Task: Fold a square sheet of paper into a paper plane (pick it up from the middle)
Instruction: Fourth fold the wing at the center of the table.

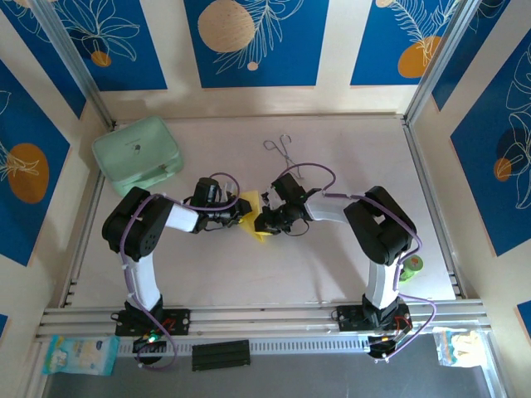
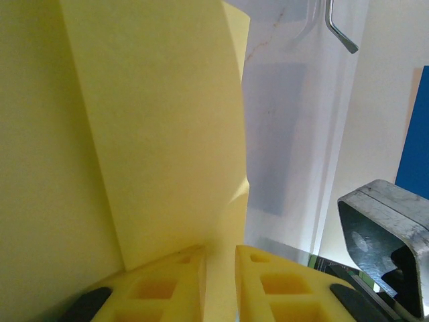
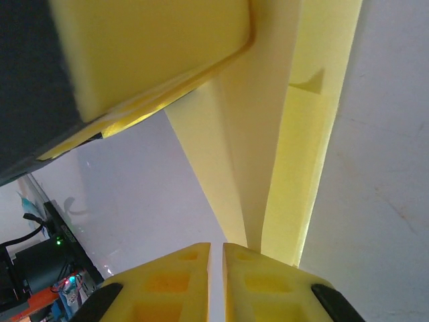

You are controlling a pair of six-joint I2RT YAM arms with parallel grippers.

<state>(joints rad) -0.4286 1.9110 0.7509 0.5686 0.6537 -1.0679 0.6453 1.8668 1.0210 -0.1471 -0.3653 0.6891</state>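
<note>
fig. partly folded square sheet of paper (image 1: 252, 219) near table centre, raised between the arms. left gripper (image 1: 235, 215) at its 9 o'clock and right gripper (image 1: 270, 220) at its 3 o'clock, each pinched almost closed on a paper edge. the opposed grips probably hold the layers taut and aligned for creasing. mint-green case (image 1: 137, 153) lies well apart at 10 o'clock.
</note>
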